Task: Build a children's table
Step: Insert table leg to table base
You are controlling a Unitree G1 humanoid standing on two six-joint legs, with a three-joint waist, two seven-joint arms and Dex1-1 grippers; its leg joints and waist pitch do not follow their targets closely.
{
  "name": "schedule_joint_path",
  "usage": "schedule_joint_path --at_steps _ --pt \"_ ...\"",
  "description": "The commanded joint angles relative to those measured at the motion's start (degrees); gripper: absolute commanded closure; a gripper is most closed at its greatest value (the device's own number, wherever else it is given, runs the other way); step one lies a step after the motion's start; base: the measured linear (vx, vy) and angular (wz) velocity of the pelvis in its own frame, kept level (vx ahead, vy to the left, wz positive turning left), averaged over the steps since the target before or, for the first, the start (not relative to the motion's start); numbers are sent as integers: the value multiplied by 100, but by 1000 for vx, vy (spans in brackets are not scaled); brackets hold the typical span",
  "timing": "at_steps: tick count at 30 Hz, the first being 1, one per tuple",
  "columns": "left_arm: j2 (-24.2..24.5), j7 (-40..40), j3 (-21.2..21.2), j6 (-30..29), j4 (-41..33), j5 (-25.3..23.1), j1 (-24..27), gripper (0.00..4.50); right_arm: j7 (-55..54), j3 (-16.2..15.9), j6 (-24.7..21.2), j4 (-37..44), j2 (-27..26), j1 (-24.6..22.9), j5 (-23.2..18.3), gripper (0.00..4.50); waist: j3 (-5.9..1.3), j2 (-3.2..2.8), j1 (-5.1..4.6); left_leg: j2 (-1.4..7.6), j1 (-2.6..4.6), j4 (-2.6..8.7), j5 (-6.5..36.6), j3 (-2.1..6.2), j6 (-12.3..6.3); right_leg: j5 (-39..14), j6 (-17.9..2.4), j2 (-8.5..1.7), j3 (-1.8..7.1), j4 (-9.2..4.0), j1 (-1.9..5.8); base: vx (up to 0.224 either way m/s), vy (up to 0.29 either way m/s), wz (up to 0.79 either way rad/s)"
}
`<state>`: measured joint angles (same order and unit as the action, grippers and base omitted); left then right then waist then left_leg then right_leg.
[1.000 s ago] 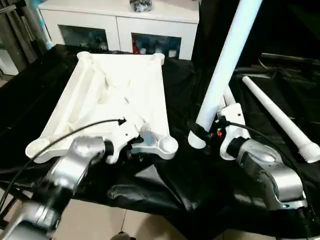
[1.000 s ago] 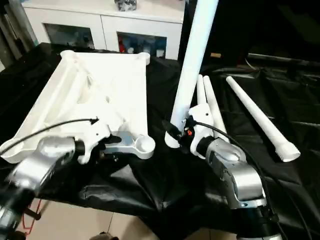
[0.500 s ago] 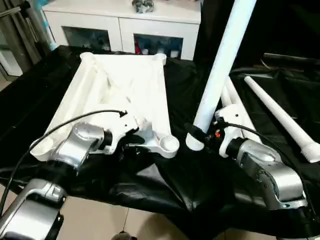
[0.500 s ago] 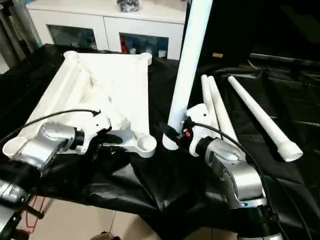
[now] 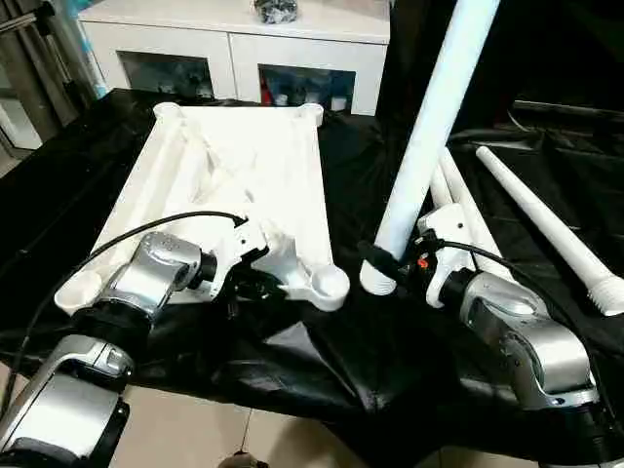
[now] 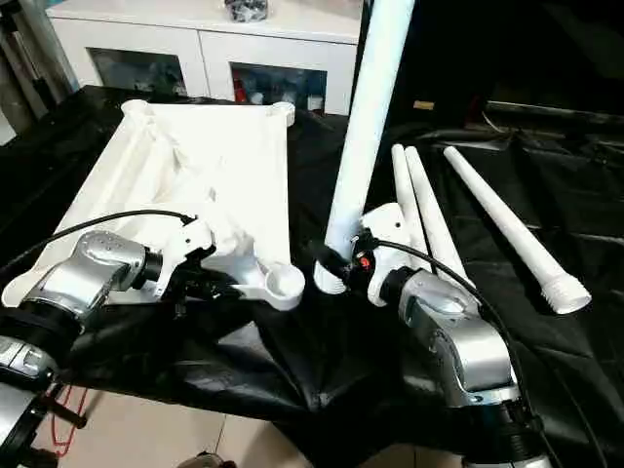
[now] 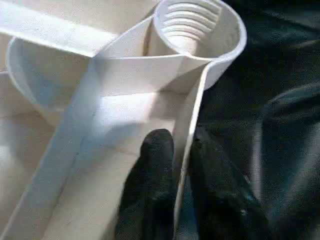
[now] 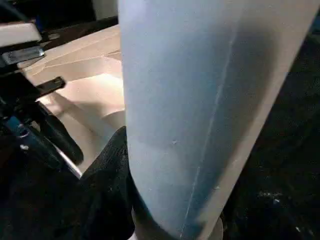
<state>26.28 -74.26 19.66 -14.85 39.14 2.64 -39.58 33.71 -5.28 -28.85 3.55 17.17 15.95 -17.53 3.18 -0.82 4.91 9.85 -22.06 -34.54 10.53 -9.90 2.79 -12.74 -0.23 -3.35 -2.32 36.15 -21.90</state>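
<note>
Beside the socket, our left tool [image 7: 181, 165] pinched the white ribbed plastic tabletop [image 5: 244, 166] steady while our right tool [image 5: 390, 268] clamped the long white tapered tube leg [image 5: 429, 127] upright for insertion.

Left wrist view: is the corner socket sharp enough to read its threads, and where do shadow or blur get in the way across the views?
Left wrist view: the socket is sharp, its inner ridges readable; the black fingers pinching the tabletop's side wall are soft. Right wrist view: the held leg is too close, soft and shaded. Left eye view: even light, black drape swallowing detail.
</note>
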Motion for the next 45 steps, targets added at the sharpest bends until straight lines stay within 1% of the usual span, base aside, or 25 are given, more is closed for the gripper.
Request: schedule_joint_path --at_steps 1,3,5,6,7,8,9,11,13,14,15,16,19,21,22,24,26,29,31,33,36,37,39,40,45 --pt "-2 -50 89 -227 -293 89 135 429 34 2 -73 146 62 31 -21 262 -415 -88 -9 345 139 409 751 126 13 503 -1586 -524 268 -328 286 0 0 0" --pt "-19 -31 114 -339 -457 93 229 435 9 12 -126 119 49 57 -30 262 -409 -86 -23 344 151 412 794 123 6 441 -1598 -513 263 -337 274 0 0 0" --pt "-118 402 131 -488 -710 -42 402 444 -4 11 -158 52 30 116 -32 262 -396 -75 -28 348 150 416 883 120 7 255 -1594 -518 266 -356 272 0 0 0" --pt "-118 402 131 -488 -710 -42 402 448 -4 11 -158 52 30 116 -32 262 -390 -76 -30 354 157 421 933 119 11 142 -1580 -517 269 -369 264 0 0 0" --pt "-296 899 5 -729 -929 -106 540 448 6 -29 -124 -18 32 169 26 262 -391 -81 -27 350 163 418 974 112 33 26 -1559 -513 272 -379 260 0 0 0" --pt "-366 1086 -52 -820 -1038 -118 597 450 -17 -38 -119 -48 25 195 52 262 -380 -28 -39 355 149 425 984 112 37 -60 -1544 -512 271 -379 274 0 0 0" --pt "-386 1152 -69 -856 -1086 -130 621 450 -22 -40 -116 -59 24 204 60 262 -382 -44 -31 358 155 426 983 114 38 -111 -1538 -518 269 -382 269 0 0 0" --pt "-480 1482 -132 -1063 -1347 -208 753 450 -36 -44 -130 -108 14 249 72 262 -381 -44 -43 346 137 420 878 113 5 -110 -1501 -511 272 -394 271 0 0 0" --pt "-545 1763 -162 -1296 -1671 -284 910 450 -106 -23 -244 -145 -2 289 77 262 -387 -34 -84 328 114 408 771 114 -49 15 -1472 -498 270 -387 283 0 0 0" --pt "-545 1763 -162 -1296 -1671 -284 910 450 -106 -23 -244 -145 -2 289 77 262 -390 -20 -115 324 102 405 719 117 -78 47 -1471 -496 267 -384 297 0 0 0" --pt "-597 1956 -141 -1365 -2089 -316 1142 450 -164 7 -326 -253 -44 357 68 262 -391 -11 -129 322 107 404 700 114 -95 46 -1475 -489 263 -389 290 0 0 0" --pt "-635 1994 -155 -1384 -2231 -270 1232 450 -125 -9 -312 -297 -43 383 66 262 -391 -12 -170 327 84 404 661 124 -133 113 -1511 -492 258 -382 307 0 0 0" --pt "-733 2062 -238 -1506 -2422 -114 1361 450 18 -69 -201 -408 -28 432 75 262 -381 1 -200 312 94 388 704 106 -202 -60 -1513 -481 260 -407 287 0 0 0" --pt "-737 2092 -244 -1508 -2419 -125 1370 450 25 -70 -184 -478 -40 458 79 262 -370 -8 -203 307 108 389 779 97 -199 -278 -1473 -467 261 -439 264 0 0 0" --pt "-760 2135 -276 -1609 -2428 -102 1376 450 8 -70 -138 -606 -49 504 116 262 -368 19 -198 309 113 390 818 94 -189 -390 -1431 -468 266 -450 260 0 0 0" --pt "-789 2216 -317 -1760 -2488 -64 1396 450 -9 -67 -65 -769 -57 569 161 262 -362 -2 -203 313 114 403 863 103 -145 -531 -1410 -468 258 -454 248 0 0 0" --pt "-821 2361 -338 -1850 -2606 -107 1445 450 -8 -38 -63 -840 -72 620 132 262 -365 15 -211 309 106 403 842 103 -126 -521 -1397 -464 258 -445 251 0 0 0" --pt "-813 2401 -326 -1685 -2736 -135 1531 450 0 -38 -73 -867 -91 668 121 262 -380 20 -220 304 95 387 704 100 -200 -304 -1397 -470 262 -434 263 0 0 0" --pt "-807 2427 -303 -1235 -2795 -171 1608 403 19 -50 -60 -882 -91 698 125 262 -381 48 -230 300 82 384 644 95 -263 -223 -1386 -461 259 -436 267 0 0 0" --pt "-829 2449 -329 -1148 -2798 -152 1621 392 36 -49 -55 -878 -87 707 117 262 -384 25 -217 306 94 379 641 93 -278 -218 -1393 -463 258 -427 257 0 0 0" --pt "-786 2359 -346 -1113 -2860 -96 1638 360 58 -52 -54 -855 -83 721 99 262 -369 25 -199 317 113 398 791 91 -222 -431 -1374 -456 256 -443 231 0 0 0" --pt "-769 2375 -350 -1106 -2877 -102 1648 360 83 -52 -47 -853 -79 728 93 262 -365 35 -193 320 116 400 849 89 -192 -500 -1355 -461 262 -453 229 0 0 0" --pt "-679 2345 -348 -981 -2829 -119 1682 360 119 -54 -34 -856 -73 743 94 262 -365 18 -174 321 119 403 838 94 -171 -519 -1324 -461 264 -451 221 0 0 0" --pt "-634 2297 -362 -960 -2783 -102 1689 360 126 -55 -34 -853 -71 751 95 262 -368 28 -171 318 115 407 836 93 -159 -508 -1300 -460 264 -448 228 0 0 0" --pt "-553 2219 -357 -908 -2661 -98 1684 360 151 -46 -32 -851 -59 774 90 262 -375 14 -158 317 116 404 770 94 -144 -369 -1307 -462 265 -431 226 0 0 0"
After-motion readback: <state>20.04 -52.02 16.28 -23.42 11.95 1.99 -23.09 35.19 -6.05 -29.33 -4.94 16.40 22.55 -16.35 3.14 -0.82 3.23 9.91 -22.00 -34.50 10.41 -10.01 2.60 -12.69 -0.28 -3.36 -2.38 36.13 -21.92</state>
